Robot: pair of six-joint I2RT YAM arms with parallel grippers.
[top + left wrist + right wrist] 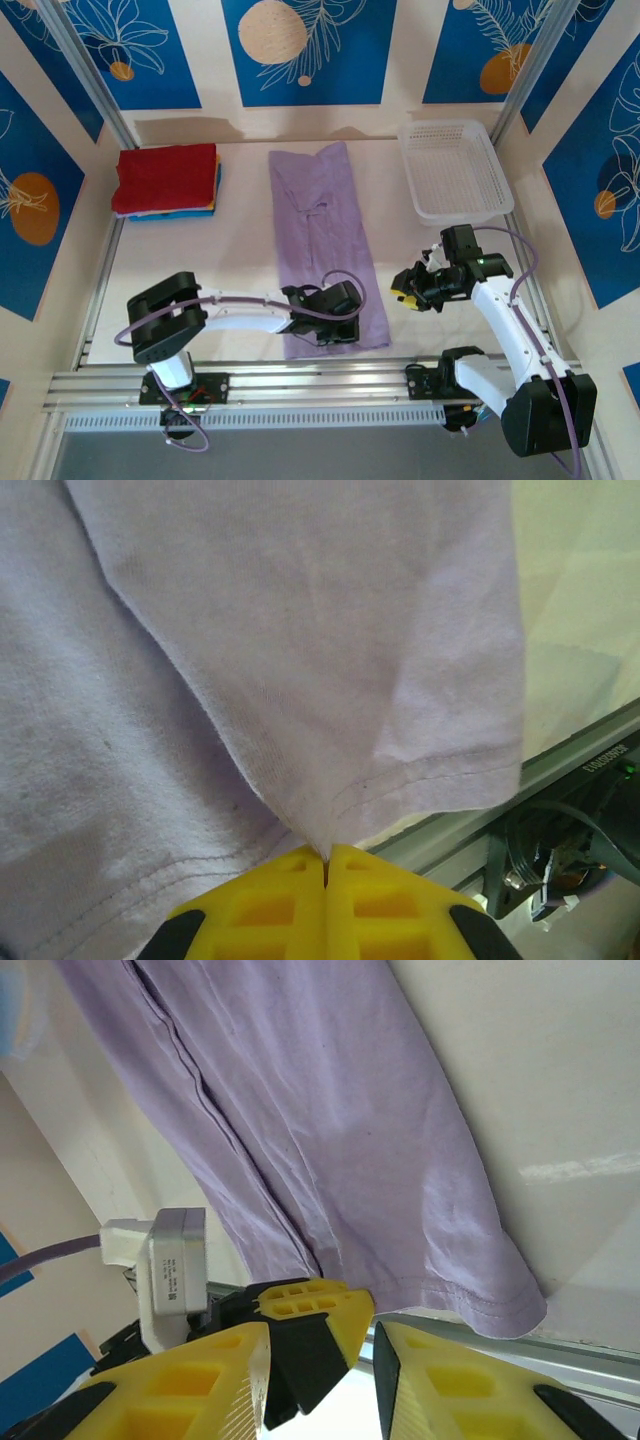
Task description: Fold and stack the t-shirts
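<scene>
Lying lengthwise on pale bench (240,250): long lavender-purple cloth tee (320,230). Left-wrist view showing left tool (326,868) clenched, pinching near hem. Right tool (405,295) hovering released beside tee. Overhead showing red-topped stack of folded tees (166,180) sitting far-left.

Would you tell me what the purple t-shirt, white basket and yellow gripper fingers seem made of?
The purple t-shirt looks like soft, matte knit cloth, perhaps cotton: fine weave, stitched hem, creases. The white basket seems rigid plastic, given its perforated grid walls. The yellow fingers of the left gripper look like moulded matte plastic with recessed pockets.
</scene>
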